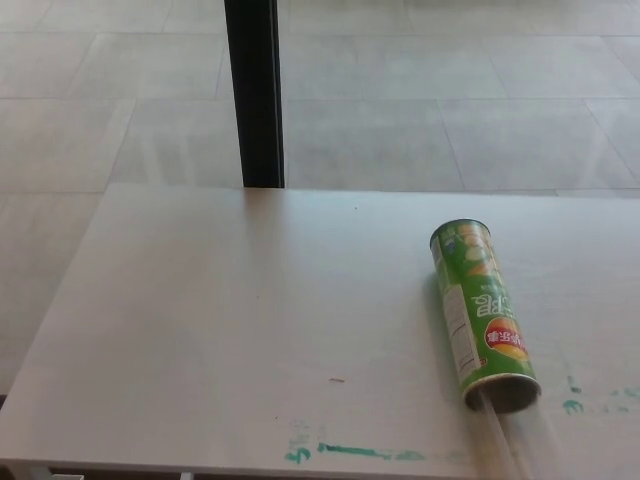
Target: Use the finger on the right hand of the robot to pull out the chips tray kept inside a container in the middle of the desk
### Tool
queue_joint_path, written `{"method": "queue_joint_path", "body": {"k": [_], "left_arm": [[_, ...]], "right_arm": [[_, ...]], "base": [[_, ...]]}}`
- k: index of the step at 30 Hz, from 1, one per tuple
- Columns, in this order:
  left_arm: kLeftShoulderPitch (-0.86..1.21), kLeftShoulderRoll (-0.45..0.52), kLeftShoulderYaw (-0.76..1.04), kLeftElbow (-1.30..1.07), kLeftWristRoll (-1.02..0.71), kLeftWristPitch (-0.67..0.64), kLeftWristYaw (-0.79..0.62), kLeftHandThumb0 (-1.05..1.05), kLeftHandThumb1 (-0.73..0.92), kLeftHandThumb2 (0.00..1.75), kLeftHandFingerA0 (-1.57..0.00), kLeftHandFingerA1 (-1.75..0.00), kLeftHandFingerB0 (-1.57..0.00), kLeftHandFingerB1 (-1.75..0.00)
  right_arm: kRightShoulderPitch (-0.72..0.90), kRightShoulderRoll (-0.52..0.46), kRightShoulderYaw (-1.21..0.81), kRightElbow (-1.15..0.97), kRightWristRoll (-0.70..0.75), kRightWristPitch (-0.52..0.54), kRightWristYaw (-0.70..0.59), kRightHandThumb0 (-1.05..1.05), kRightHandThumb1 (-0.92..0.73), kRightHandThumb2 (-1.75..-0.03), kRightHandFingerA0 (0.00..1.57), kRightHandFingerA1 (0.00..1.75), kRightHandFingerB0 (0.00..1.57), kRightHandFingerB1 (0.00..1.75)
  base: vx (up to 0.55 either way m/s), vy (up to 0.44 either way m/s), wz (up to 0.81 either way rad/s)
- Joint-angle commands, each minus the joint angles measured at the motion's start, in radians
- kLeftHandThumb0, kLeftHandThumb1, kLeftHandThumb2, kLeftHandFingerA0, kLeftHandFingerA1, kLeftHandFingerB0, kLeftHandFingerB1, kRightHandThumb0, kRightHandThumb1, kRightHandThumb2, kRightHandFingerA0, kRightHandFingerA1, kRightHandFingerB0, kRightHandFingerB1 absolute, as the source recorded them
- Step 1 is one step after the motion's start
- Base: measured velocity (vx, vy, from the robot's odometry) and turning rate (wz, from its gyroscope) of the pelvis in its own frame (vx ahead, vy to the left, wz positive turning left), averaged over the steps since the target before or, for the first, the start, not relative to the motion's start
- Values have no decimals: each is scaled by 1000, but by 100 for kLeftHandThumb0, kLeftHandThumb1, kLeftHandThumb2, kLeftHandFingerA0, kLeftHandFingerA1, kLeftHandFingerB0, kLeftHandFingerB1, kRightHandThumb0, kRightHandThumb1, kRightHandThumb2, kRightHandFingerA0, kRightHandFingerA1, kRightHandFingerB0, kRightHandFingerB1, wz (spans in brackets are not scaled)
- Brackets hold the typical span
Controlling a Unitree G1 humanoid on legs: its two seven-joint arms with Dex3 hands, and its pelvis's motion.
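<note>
Green cylindrical cardboard chips can [483,315] lies on pale table [230,320], right side; long axis far-to-near, open mouth facing you. Neither robot hand visible, finger state unknowable; approach from near right.

The green cylindrical chips can [482,312] lying on the pale desk carried a red oval logo with yellow characters and, above it, large white characters, all printed upside down to the camera. None of these characters could be read at this resolution. A white panel of fine print along the can's left side was also illegible.
</note>
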Motion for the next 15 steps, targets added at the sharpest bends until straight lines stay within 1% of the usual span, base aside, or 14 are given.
{"method": "queue_joint_path", "body": {"k": [1, 2, 3, 4, 5, 6, 7, 9, 10, 11, 15], "left_arm": [[8, 8, 4, -2, -3, -9, 4, -40, 73, 61, -54, -57, -54, -43], [8, 8, 2, 1, 0, -11, 5, -40, 73, 62, -55, -55, -52, -42], [11, 7, 0, 1, 1, -14, 5, -40, 73, 62, -54, -54, -52, -42], [17, 6, 2, -7, -3, -14, 3, -40, 73, 62, -54, -54, -52, -42], [16, 6, -1, -2, 1, -22, 2, -40, 74, 62, -54, -53, -51, -41], [13, 6, -2, 3, 3, -19, 6, -40, 74, 62, -55, -53, -52, -41], [10, 6, -8, 10, 8, -26, 6, -41, 75, 62, -53, -53, -51, -41], [8, 6, -11, 14, 10, -30, 7, -41, 75, 62, -53, -53, -51, -41], [7, 4, -8, 20, 5, -31, 7, -40, 74, 62, -54, -57, -53, -42], [14, 3, -7, 17, 3, -36, 5, -41, 74, 62, -54, -60, -52, -43], [3, 4, -8, 33, 5, -23, 14, -39, 73, 62, -56, -55, -53, -42]], "right_arm": [[6, -1, -16, -11, 22, 15, 37, -21, -59, -61, 75, 152, 42, 46], [2, 2, -17, -13, 25, 17, 37, -20, -60, -58, 77, 148, 36, 39], [-6, 9, -19, -18, 33, 22, 39, -22, -60, -59, 73, 156, 32, 38], [-10, 12, -21, -20, 38, 26, 43, -22, -60, -59, 73, 156, 32, 38], [-10, 16, -23, -24, 28, 22, 33, -20, -60, -60, 74, 156, 24, 33], [-14, 15, -29, -32, 38, 20, 40, -16, -41, -91, 95, 118, 0, 45], [-24, 27, -41, -27, 55, -12, 15, -19, -47, -76, 87, 134, 3, 5], [-28, 34, -48, -24, 61, -27, 7, -19, -47, -76, 87, 134, 3, 5], [-45, 47, -75, -55, 64, -35, -19, -16, -55, -56, 83, 135, 0, 0], [-43, 45, -86, -73, 51, -37, -21, -18, -54, -57, 81, 138, 0, 0], [-54, 81, -139, -139, 93, -11, -8, -16, -54, -56, 83, 138, 0, 0]], "base": [[0, 0, 0], [0, 0, 0], [0, 0, 0], [0, 0, 0], [0, 0, 0], [0, 0, 0], [0, 0, 0], [0, 0, 0], [0, 0, 0], [0, 0, 0], [0, 0, 0]]}}
